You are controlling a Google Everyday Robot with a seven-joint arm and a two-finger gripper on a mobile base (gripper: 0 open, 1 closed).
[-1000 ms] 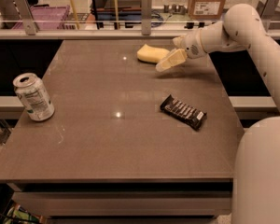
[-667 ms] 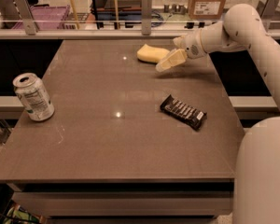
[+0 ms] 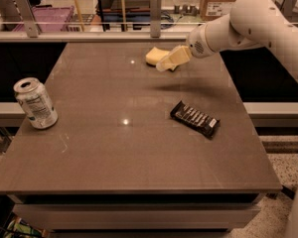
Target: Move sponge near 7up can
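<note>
The pale yellow sponge (image 3: 155, 56) lies on the far part of the brown table (image 3: 114, 157), right of centre. My gripper (image 3: 168, 63) with cream-yellow fingers hangs just right of the sponge and partly overlaps its right end. The arm reaches in from the upper right. The 7up can (image 3: 36, 103) stands upright near the table's left edge, far from the sponge.
A flat black snack wrapper (image 3: 194, 118) lies on the right half of the table. A rail with metal posts (image 3: 155, 14) runs behind the far edge, with a purple crate (image 3: 52, 18) and boxes beyond. My white arm (image 3: 258, 21) crosses the upper right.
The gripper has moved a little to the left, closer onto the sponge's right end. The sponge, can and wrapper have not moved.
</note>
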